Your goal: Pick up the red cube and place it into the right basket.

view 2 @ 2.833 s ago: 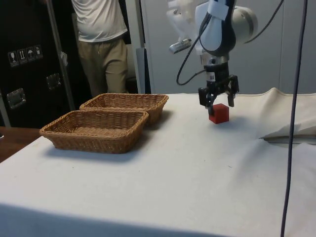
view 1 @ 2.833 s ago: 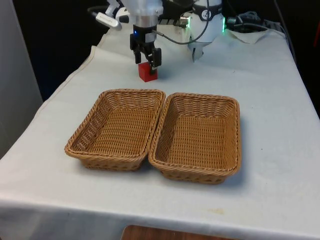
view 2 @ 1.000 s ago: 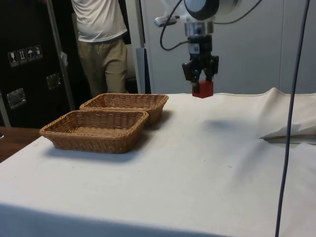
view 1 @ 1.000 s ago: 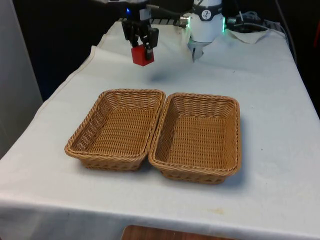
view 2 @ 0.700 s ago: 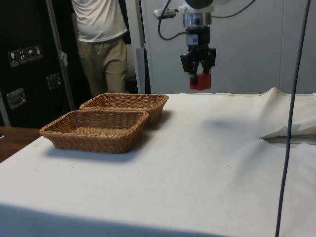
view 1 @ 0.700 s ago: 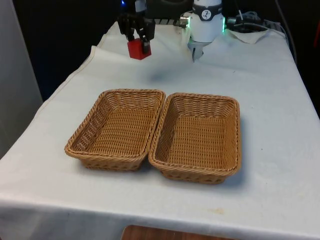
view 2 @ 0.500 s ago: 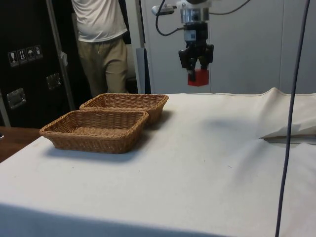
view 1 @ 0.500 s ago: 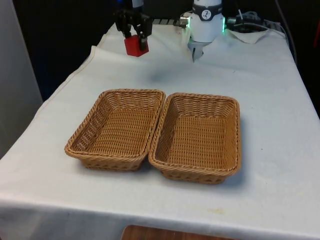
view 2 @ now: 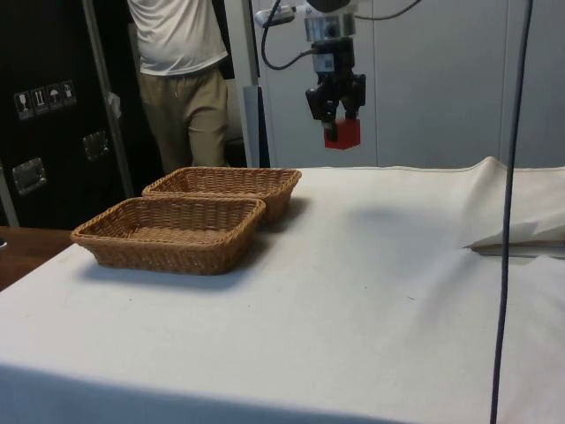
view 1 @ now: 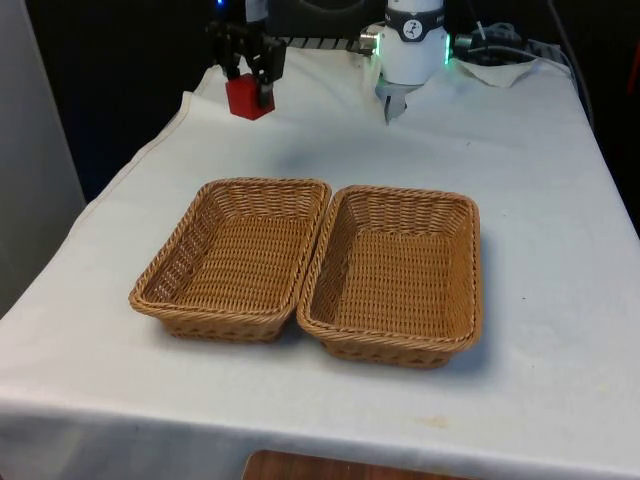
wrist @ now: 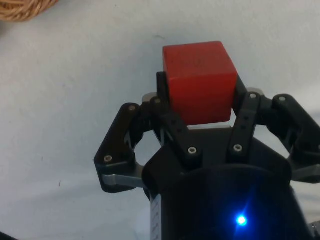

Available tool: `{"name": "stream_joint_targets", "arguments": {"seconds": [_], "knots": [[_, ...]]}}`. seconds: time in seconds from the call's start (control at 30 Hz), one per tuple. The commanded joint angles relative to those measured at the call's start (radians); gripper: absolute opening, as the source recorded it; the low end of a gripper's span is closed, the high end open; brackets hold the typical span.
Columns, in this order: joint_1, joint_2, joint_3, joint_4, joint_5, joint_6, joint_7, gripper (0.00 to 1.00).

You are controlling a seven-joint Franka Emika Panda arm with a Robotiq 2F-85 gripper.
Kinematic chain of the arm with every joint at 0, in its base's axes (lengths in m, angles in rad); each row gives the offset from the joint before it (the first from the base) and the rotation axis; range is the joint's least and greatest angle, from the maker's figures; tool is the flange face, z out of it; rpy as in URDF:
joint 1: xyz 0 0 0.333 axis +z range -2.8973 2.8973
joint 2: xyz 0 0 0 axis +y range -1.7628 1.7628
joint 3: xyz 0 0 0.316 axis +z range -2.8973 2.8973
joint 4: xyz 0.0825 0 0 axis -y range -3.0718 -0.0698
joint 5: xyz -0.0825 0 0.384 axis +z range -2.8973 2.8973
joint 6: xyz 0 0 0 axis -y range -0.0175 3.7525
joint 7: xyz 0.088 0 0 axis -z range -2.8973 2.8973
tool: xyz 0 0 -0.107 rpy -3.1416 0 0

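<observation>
Two wicker baskets sit side by side on the table, long rims touching: one on the front view's left, one on its right, both with nothing inside. In the side view they overlap, the nearer basket covering the lower wall of the one behind it. At the front view's lower edge a brown wooden surface is cut off, so what it is cannot be told. Beyond the baskets, high above the cloth near the table's far corner on the front view's left, hangs the one gripper, its two fingers clamped on the single cube; the side view shows the cube well clear of the table, farther back than the baskets and not over either of them. In the wrist view the cube sits squarely between the black fingers, its sides gripped by them, and a sliver of basket rim is cut off at the corner. Farthest back, in the side view, one person in a white shirt and tan trousers stands beyond the table, head out of frame and legs hidden by the baskets. One dark cable crosses the side view near its right edge.
</observation>
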Motion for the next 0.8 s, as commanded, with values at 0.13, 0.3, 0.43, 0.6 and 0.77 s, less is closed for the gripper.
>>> {"name": "stream_joint_targets", "arguments": {"seconds": [0.13,0.3,0.43,0.6,0.77], "knots": [[-0.001,0.063,0.001,0.064,0.002,-0.022,-0.001,0.04],[0.001,0.098,0.007,0.118,0.01,-0.051,0.0,0.04],[0.0,0.122,0.014,0.163,0.019,-0.078,0.0,0.04],[0.0,0.147,0.022,0.205,0.032,-0.096,0.0,0.04],[-0.001,0.196,0.036,0.266,0.056,-0.111,-0.001,0.04]]}}
